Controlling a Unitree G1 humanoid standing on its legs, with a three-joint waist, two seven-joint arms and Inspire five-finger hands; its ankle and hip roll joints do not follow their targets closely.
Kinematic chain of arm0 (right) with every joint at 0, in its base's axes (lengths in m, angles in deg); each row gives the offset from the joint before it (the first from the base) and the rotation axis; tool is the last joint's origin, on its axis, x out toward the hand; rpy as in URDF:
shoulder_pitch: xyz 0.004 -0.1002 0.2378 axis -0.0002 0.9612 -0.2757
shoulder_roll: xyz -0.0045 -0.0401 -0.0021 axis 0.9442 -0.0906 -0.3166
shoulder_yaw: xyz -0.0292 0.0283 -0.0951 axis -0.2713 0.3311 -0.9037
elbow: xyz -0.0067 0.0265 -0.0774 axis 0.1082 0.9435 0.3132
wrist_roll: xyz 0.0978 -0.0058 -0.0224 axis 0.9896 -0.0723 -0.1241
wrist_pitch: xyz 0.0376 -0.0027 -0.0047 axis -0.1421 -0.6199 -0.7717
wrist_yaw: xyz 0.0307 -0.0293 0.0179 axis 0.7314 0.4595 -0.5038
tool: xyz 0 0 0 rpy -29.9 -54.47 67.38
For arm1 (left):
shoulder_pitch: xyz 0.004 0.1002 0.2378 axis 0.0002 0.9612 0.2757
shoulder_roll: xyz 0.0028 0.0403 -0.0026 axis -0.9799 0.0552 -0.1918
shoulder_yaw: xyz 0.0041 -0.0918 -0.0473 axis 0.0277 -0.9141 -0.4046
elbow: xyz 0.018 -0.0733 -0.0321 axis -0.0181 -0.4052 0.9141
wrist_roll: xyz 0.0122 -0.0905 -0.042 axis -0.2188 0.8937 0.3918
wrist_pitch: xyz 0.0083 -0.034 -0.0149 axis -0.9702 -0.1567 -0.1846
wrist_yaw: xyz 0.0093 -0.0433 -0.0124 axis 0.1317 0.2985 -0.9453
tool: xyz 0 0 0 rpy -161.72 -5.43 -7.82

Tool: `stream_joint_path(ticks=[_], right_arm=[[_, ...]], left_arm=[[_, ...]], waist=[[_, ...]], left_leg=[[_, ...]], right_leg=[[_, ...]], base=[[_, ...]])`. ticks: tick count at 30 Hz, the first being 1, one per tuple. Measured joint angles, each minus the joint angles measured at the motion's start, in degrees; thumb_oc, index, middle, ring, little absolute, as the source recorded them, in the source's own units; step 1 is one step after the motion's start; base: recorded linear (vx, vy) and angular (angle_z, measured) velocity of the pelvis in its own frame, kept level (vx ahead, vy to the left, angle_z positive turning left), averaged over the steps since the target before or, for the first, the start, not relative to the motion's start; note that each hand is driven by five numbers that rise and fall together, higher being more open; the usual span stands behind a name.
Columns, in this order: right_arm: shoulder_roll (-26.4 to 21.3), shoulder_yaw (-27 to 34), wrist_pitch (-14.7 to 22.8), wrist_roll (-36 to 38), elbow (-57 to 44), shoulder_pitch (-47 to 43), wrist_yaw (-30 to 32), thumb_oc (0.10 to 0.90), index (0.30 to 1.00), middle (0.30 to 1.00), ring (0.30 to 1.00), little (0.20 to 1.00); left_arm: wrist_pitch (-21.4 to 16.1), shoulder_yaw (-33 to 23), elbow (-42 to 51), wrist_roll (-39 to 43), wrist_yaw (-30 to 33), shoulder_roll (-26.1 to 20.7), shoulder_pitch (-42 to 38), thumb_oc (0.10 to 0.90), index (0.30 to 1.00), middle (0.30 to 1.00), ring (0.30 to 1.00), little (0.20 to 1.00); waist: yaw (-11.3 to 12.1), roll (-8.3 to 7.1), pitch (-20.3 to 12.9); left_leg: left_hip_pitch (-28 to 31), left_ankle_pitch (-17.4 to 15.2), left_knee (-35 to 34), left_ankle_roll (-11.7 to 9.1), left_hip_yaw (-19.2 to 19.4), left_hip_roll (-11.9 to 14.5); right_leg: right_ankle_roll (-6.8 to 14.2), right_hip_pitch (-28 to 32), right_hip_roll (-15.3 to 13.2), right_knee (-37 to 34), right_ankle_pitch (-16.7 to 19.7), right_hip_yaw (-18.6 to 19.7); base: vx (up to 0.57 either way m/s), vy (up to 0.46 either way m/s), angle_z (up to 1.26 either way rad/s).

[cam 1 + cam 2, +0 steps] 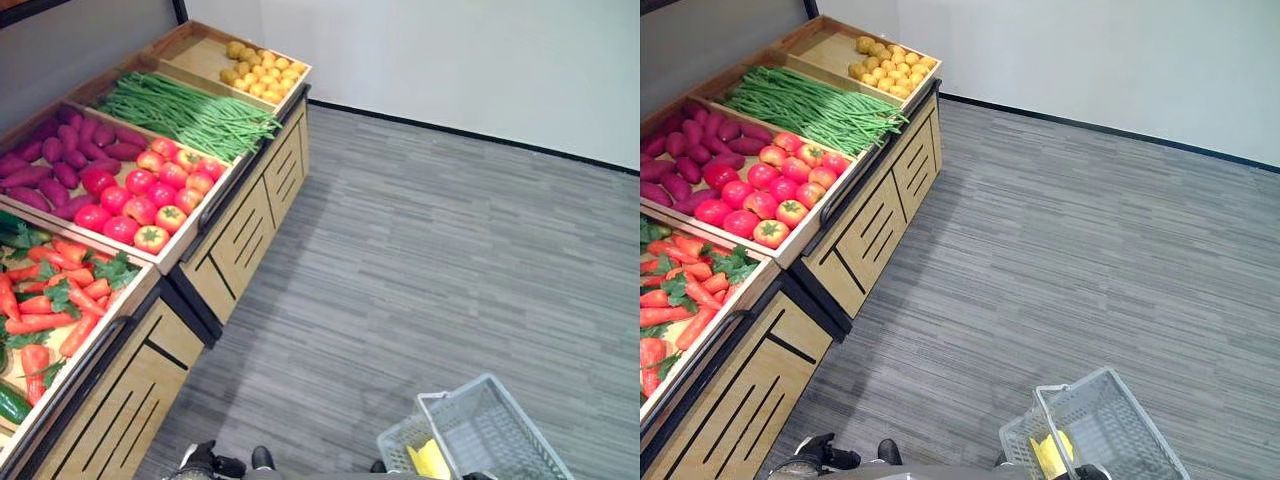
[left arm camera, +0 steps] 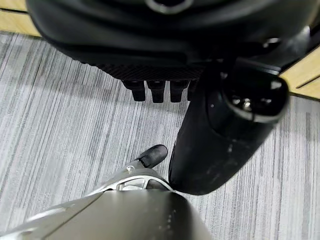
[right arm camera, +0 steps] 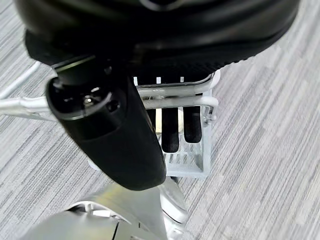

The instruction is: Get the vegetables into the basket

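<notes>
Grey wire basket point(image 1: 480, 430) at lower right of the head view, hung from the right hand point(image 3: 170, 125), fingers hooked round its handle; vegetables at upper left in wooden stand point(image 1: 230, 240): carrots point(image 1: 50, 300), tomatoes point(image 1: 140, 195), green beans point(image 1: 190, 115). Left hand point(image 2: 165, 75) idle over grey striped floor point(image 1: 430, 250), fingers open, gripping nothing. Yellow item point(image 1: 430, 460) inside basket, hard to identify, basket cut off by frame edge.

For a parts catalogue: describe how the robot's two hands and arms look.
Left hand: glossy black rounded shell, ribbed dark palm, a row of stubby black fingers and a thick matte-black thumb with a recessed end. Right hand: the same black build. Silver-grey metal arm segments show below each.
</notes>
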Motion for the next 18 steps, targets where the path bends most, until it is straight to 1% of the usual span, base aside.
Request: stream_joint_path(ticks=[1,2,3,4,5,6,7,8,9,10,11,12,13,14,15,16,17,18], right_arm=[[0.12,-0.13,0.03,0.0,-0.01,-0.68,-0.05,0.4,0.3,0.3,0.3,0.3],[0.28,-0.96,0.15,0.0,-0.21,-1.12,-0.16,0.4,0.3,0.3,0.3,0.3],[0.54,-1.27,0.41,0.02,-0.42,-1.2,-0.4,0.4,0.3,0.3,0.3,0.3],[1.02,-1.4,0.63,0.02,-1.29,-0.92,-0.5,0.4,0.3,0.3,0.3,0.3],[1.81,-1.41,0.76,0.03,-1.2,-0.76,-0.72,0.4,0.3,0.3,0.3,0.3],[2.36,-1.46,0.71,0.04,-0.9,-0.7,-0.71,0.4,0.3,0.3,0.3,0.3],[2.4,-1.51,0.94,0.1,-0.98,-0.91,-0.54,0.4,0.3,0.3,0.3,0.3],[2.32,-1.46,0.98,0.1,-1.09,-1.54,-0.38,0.4,0.3,0.3,0.3,0.3],[2.27,-1.48,0.99,0.1,-1.18,-1.97,-0.32,0.4,0.3,0.3,0.3,0.3],[2.29,-1.49,0.99,0.08,-1.23,-2.04,-0.36,0.4,0.3,0.3,0.3,0.3],[2.56,-1.51,1.0,0.11,-1.15,-1.62,-0.59,0.4,0.3,0.3,0.3,0.3],[3.31,-1.14,1.01,0.14,-1.07,-0.68,-0.76,0.4,0.3,0.3,0.3,0.3],[4.78,-0.62,0.93,0.17,-0.93,0.55,-0.99,0.4,0.3,0.3,0.3,0.3],[4.94,-0.25,0.81,0.22,-0.6,0.68,-0.95,0.4,0.3,0.3,0.3,0.3],[3.76,0.38,0.7,0.21,0.0,0.02,-0.53,0.4,0.3,0.3,0.3,0.3],[2.38,0.27,0.71,0.22,-0.1,-0.04,-0.46,0.4,0.3,0.3,0.3,0.3],[1.36,0.24,0.74,0.22,-0.38,-0.09,-0.44,0.4,0.3,0.3,0.3,0.3],[0.36,0.27,0.74,0.22,-0.48,0.24,-0.37,0.4,0.3,0.3,0.3,0.3]], left_arm=[[-0.04,0.12,0.0,-0.01,0.0,-0.48,-0.15,0.9,1.0,1.0,1.0,1.0],[-0.04,0.47,-0.01,-0.01,-0.01,-1.31,-0.5,0.9,1.0,1.0,1.0,1.0],[-0.06,0.61,-0.02,-0.01,0.0,-1.91,-0.86,0.9,1.0,1.0,1.0,1.0],[0.06,0.67,-0.09,-0.03,0.04,-2.58,-1.34,0.9,1.0,1.0,1.0,1.0],[-0.03,0.71,0.01,-0.01,0.08,-3.62,-1.3,0.9,1.0,1.0,1.0,1.0],[-0.13,0.89,0.2,0.0,0.07,-3.93,-1.47,0.9,1.0,1.0,1.0,1.0],[0.13,1.97,-0.09,-0.02,0.23,-4.0,-2.05,0.9,1.0,1.0,1.0,1.0],[0.25,2.26,-0.35,-0.02,0.26,-4.03,-2.2,0.9,1.0,1.0,1.0,1.0],[0.24,2.17,-0.82,-0.02,0.24,-3.95,-1.95,0.9,1.0,1.0,1.0,1.0],[0.28,2.23,-1.26,-0.02,0.22,-3.93,-1.82,0.9,1.0,1.0,1.0,1.0],[0.12,2.18,-1.55,-0.02,0.24,-3.94,-1.47,0.9,1.0,1.0,1.0,1.0],[-0.12,2.28,-1.55,-0.04,0.19,-4.21,-1.29,0.9,1.0,1.0,1.0,1.0],[-0.33,2.22,-1.54,-0.03,0.21,-5.49,-1.23,0.9,1.0,1.0,1.0,1.0],[-0.34,2.25,-1.46,-0.01,0.29,-5.11,-1.16,0.9,1.0,1.0,1.0,1.0],[-0.44,2.14,-0.87,-0.02,0.22,-3.47,-0.61,0.9,1.0,1.0,1.0,1.0],[-0.14,2.15,-1.04,-0.01,0.25,-2.16,0.3,0.9,1.0,1.0,1.0,1.0],[0.15,2.23,-1.07,-0.02,0.25,-1.32,1.23,0.9,1.0,1.0,1.0,1.0],[0.31,2.24,-1.19,-0.03,0.22,-0.78,2.01,0.9,1.0,1.0,1.0,1.0]], waist=[[0.0,0.04,0.38],[0.03,-0.81,1.32],[-0.07,-0.88,2.34],[-0.15,-2.12,2.65],[0.07,-3.27,2.9],[0.03,-3.8,2.99],[-0.33,-3.76,3.45],[-0.89,-3.46,3.95],[-1.41,-3.23,4.26],[-1.89,-2.97,4.43],[-1.88,-3.04,4.45],[-1.95,-3.61,4.38],[-2.04,-6.1,3.96],[-2.32,-5.24,4.36],[-2.47,-3.75,4.54],[-2.86,-2.43,4.39],[-3.58,-1.47,4.08],[-3.85,-0.61,3.52]], left_leg=[[0.36,-0.15,0.0,0.49,-0.2,0.06],[0.81,-0.27,0.0,1.07,-0.72,-0.11],[1.13,-0.35,-0.01,1.8,-1.85,-0.3],[0.73,-0.34,-0.02,2.5,-3.12,-0.67],[0.77,-0.36,-0.01,2.89,-3.7,-1.15],[0.79,-0.4,0.02,2.94,-4.37,-1.34],[0.48,-0.5,0.03,3.13,-5.29,-1.58],[0.44,-0.49,0.02,3.13,-5.81,-1.6],[0.35,-0.5,-0.01,3.12,-6.49,-1.65],[0.58,-0.42,0.0,3.24,-8.28,-1.54],[0.68,-0.64,-0.03,2.86,-9.71,-1.58],[0.89,-0.95,-0.05,2.18,-11.83,-1.8],[1.59,-0.72,-0.05,0.55,-13.02,-3.02],[1.84,-0.63,0.19,0.1,-13.86,-2.39],[1.12,-1.24,2.1,-0.12,-14.42,-1.52],[0.97,-2.13,2.85,-0.45,-15.24,-0.99],[1.57,-2.41,2.51,-1.45,-15.94,-0.65],[2.34,-2.5,1.7,-1.77,-17.0,-0.54]], right_leg=[[0.06,-2.46,-1.03,5.8,-0.02,1.29],[0.31,-4.61,-2.26,11.4,0.13,2.45],[1.42,-6.63,-3.15,15.0,-0.54,3.72],[3.15,-7.41,-3.36,15.27,-1.83,5.86],[3.36,-7.43,-4.16,12.45,-1.63,6.25],[3.9,-7.46,-4.35,9.48,-1.27,7.02],[5.23,-7.52,-4.47,1.62,0.37,9.26],[5.94,-7.61,-4.66,-2.63,1.74,10.4],[6.1,-7.53,-4.64,-5.5,3.21,10.91],[5.95,-7.89,-5.24,-8.11,5.33,11.46],[6.04,-6.83,-4.58,-9.97,5.98,11.98],[5.98,-5.55,-3.9,-11.23,4.33,13.08],[5.14,-3.86,-3.66,-12.72,1.19,15.44],[5.32,-3.34,-3.17,-12.24,2.66,15.79],[5.04,-1.99,-1.97,-12.27,3.11,16.62],[4.76,-0.95,-1.23,-12.39,3.56,16.63],[4.58,-0.27,-0.53,-11.92,3.83,17.05],[3.95,0.34,-0.11,-11.28,3.89,17.66]], base=[[0.13,0.091,0.1],[0.13,0.044,0.2],[0.16,-0.018,0.43],[0.14,-0.084,0.5],[0.21,-0.103,0.48],[0.23,-0.14,0.38],[0.19,-0.094,0.34],[0.21,-0.103,0.38],[0.19,-0.056,0.51],[0.23,-0.052,0.68],[0.2,-0.022,0.96],[0.27,-0.046,1.18],[0.19,-0.031,1.14],[0.28,-0.084,0.92],[0.17,-0.052,0.49],[0.23,-0.099,0.38],[0.16,-0.111,0.39],[0.18,-0.173,0.42]])
